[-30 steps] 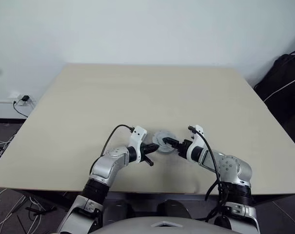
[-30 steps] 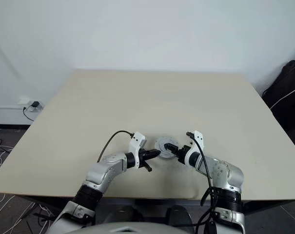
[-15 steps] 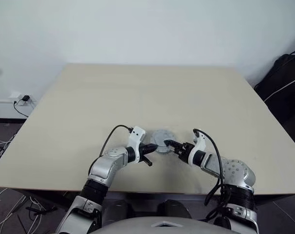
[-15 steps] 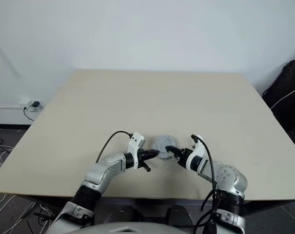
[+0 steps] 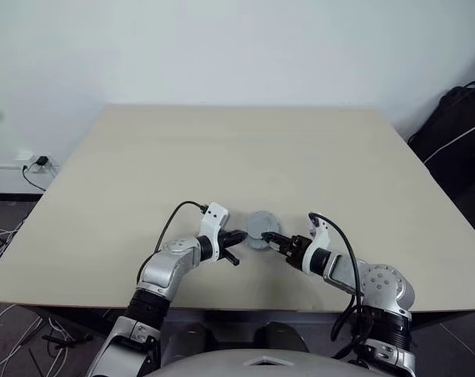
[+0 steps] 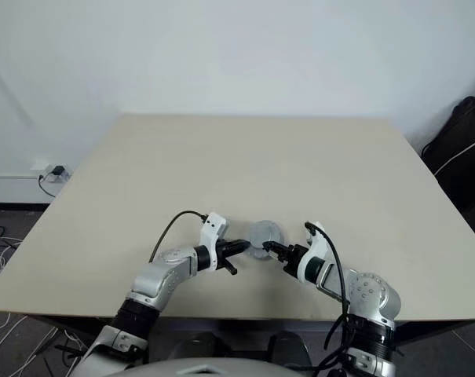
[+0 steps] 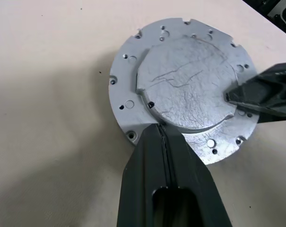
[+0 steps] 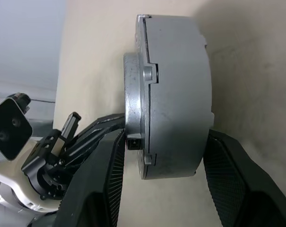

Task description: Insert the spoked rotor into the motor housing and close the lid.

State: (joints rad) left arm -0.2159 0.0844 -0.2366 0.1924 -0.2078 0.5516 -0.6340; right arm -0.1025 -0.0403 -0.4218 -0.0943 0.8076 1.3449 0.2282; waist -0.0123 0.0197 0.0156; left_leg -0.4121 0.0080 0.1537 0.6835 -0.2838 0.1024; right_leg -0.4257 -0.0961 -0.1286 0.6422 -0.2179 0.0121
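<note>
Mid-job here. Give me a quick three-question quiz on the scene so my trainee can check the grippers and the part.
1. True or false: the left gripper is wide open.
2. Where is the silver motor unit? A: lying on the table, between the two grippers. B: lifted high above the table. C: at the table's far edge.
3. Fill in: the right gripper has one finger on ___ side of the unit.

Key: 1 false, it is shut, tips at the unit's rim. 2 A. 3 each.
</note>
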